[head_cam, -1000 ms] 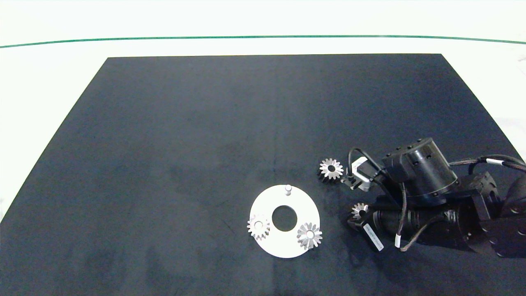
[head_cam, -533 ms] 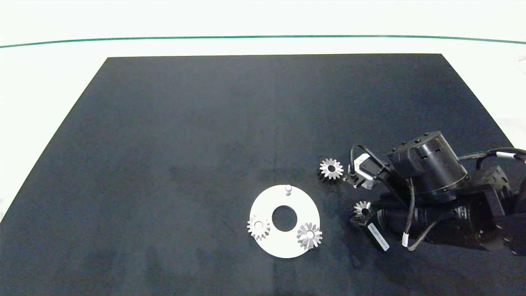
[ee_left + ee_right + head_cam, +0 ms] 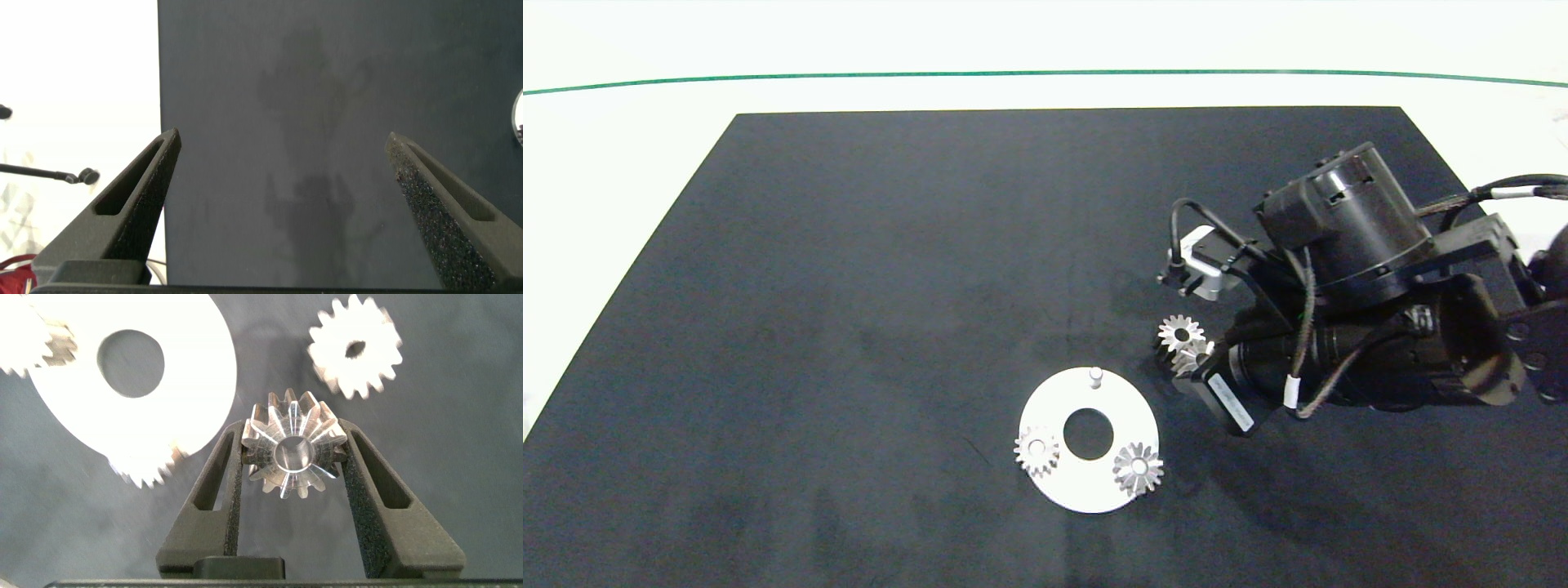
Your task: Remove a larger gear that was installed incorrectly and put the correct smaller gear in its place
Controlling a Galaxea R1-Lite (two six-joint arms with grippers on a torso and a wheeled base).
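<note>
My right end effector (image 3: 292,453) is clamped on the smaller gear (image 3: 292,452) — both grey fingers (image 3: 225,486) press against its teeth, and the gear sits between them with its bore facing the wrist camera. In the head view that gear (image 3: 1194,357) shows just at the tip of the right arm, above the dark mat (image 3: 890,245) that covers the worktop, close to the right of the white disc (image 3: 1088,482).

Right beside it, on the mat, lies the larger gear (image 3: 1180,334), flat with its bore up; from above the two gears overlap, so I cannot tell whether they touch. In the right wrist view it (image 3: 356,349) sits apart from the held gear, off the disc.

The white disc has a big round hole in the middle and a short upright pin (image 3: 1095,376) at its far edge, with nothing on it. Two other gears sit on the disc — one (image 3: 1036,450) at the near-left rim, one (image 3: 1137,468) at the near-right rim.

My left end effector (image 3: 286,208) is out of the head view; its own camera shows the fingers spread wide over the mat's edge, with nothing between them.
</note>
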